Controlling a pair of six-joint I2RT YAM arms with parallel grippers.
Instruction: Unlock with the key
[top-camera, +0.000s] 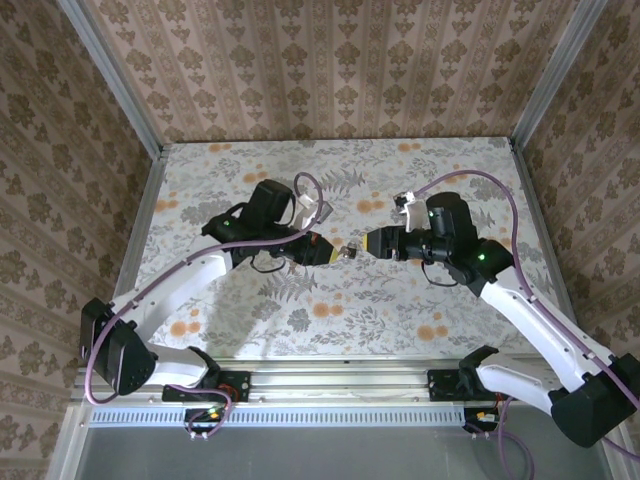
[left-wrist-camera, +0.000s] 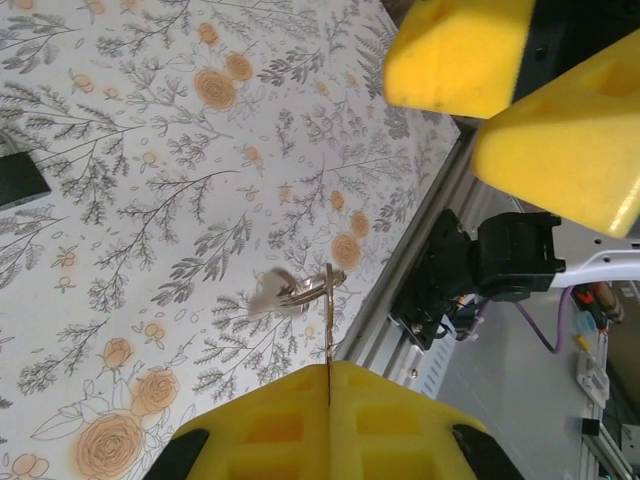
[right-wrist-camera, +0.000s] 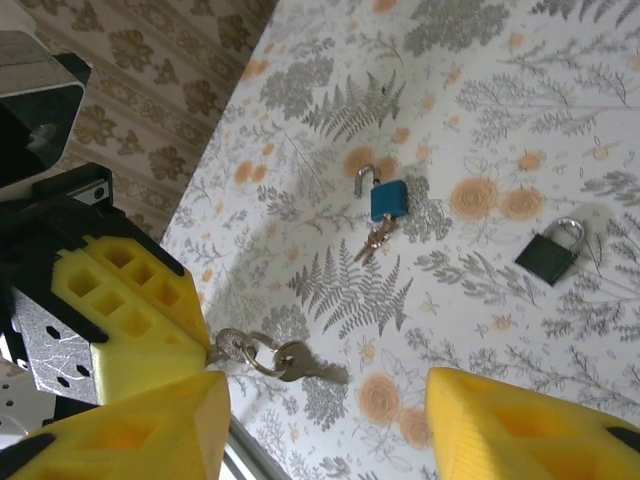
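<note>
My left gripper is shut on a silver key, held edge-on above the table; a ring with a second key dangles from it. In the top view the left gripper and right gripper face each other over mid-table with the keys between them. My right gripper is open, its yellow fingers apart, short of the hanging key and not touching it. On the table lie a blue padlock, with its own keys in it, and a black padlock.
The floral tablecloth covers the table. Patterned walls enclose the back and sides. An aluminium rail with the arm bases runs along the near edge. The black padlock also lies at the left edge of the left wrist view.
</note>
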